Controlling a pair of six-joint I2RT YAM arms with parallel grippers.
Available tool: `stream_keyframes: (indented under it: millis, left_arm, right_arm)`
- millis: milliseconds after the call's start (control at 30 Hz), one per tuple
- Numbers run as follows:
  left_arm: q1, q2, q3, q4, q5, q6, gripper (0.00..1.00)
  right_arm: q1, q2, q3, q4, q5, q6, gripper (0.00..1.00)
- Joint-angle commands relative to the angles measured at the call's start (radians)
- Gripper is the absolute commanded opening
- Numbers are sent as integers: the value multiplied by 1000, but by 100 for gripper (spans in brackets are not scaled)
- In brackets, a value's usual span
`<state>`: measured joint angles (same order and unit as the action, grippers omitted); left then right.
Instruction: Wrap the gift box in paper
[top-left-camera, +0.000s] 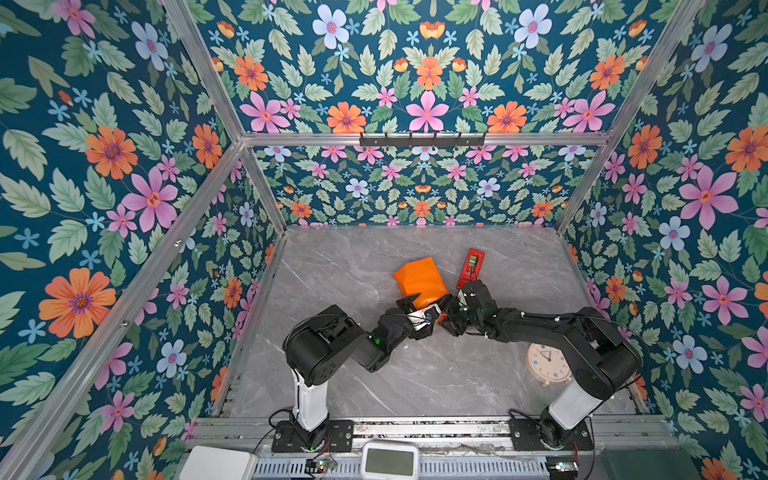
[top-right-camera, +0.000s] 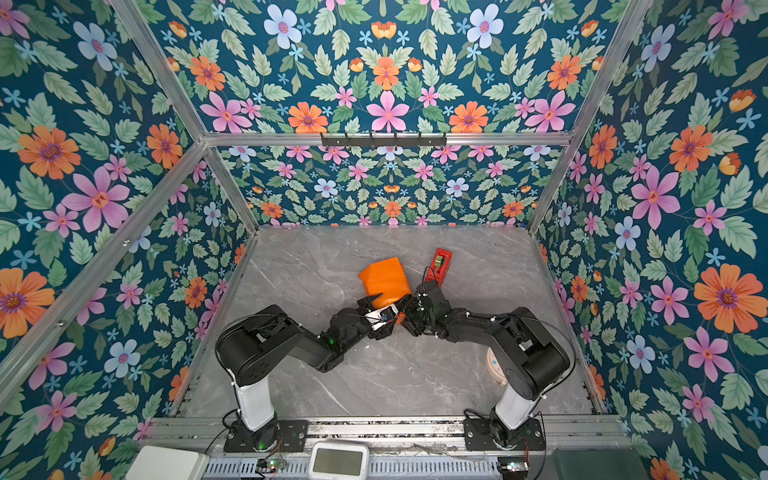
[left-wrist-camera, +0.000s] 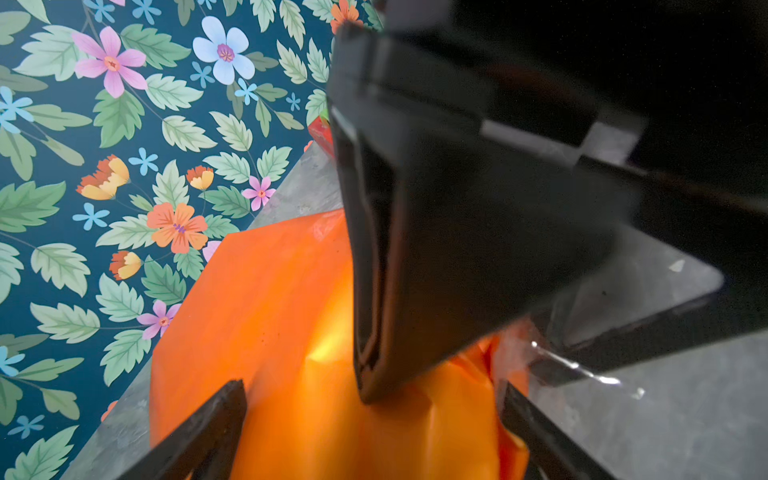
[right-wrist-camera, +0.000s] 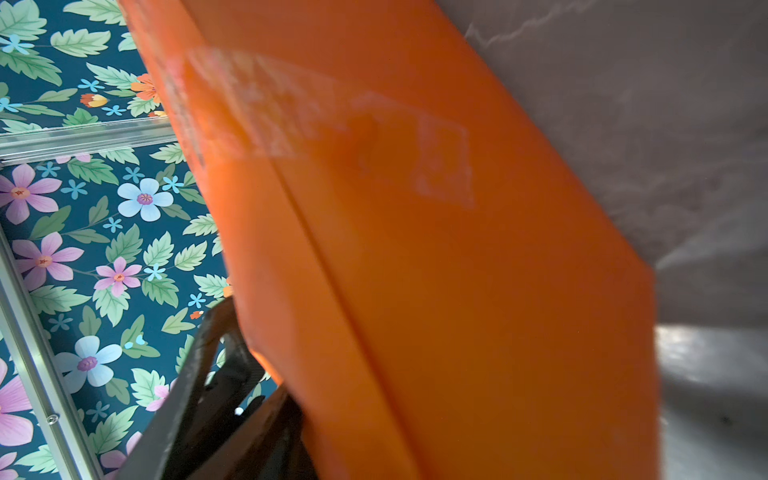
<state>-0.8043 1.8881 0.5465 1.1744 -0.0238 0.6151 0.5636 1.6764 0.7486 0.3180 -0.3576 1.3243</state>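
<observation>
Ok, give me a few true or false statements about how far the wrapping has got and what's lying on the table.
1. The paper shows its yellow face outward. False: its orange face is outward.
2. The red gadget lies on the table beside the paper. True.
3. The clock sits on top of the paper. False: it is on the table by the right arm, which partly hides it.
4. The left gripper and the right gripper are both at the paper's near end. True.
5. The gift box has its blue surface bare. False: no blue shows, only orange paper.
</observation>
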Motion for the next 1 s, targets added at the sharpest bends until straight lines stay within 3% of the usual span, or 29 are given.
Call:
stream_keyframes:
  millis: [0,333,533,967]
  left_arm:
    - [2,9,8,23,-70,25,89]
    - [0,8,13,28,-101,18,82]
    - [-5,-21,-2,22,-27,28,90]
    - [-5,-32,9,-24,-2,36,100]
  right_arm:
    - [1,3,-6,-83,19,-8,73]
    - [0,5,-16,-62,10,-2,73]
    - [1,10,3,-74,12,-7,73]
    - [0,32,26,-65,2,-7,73]
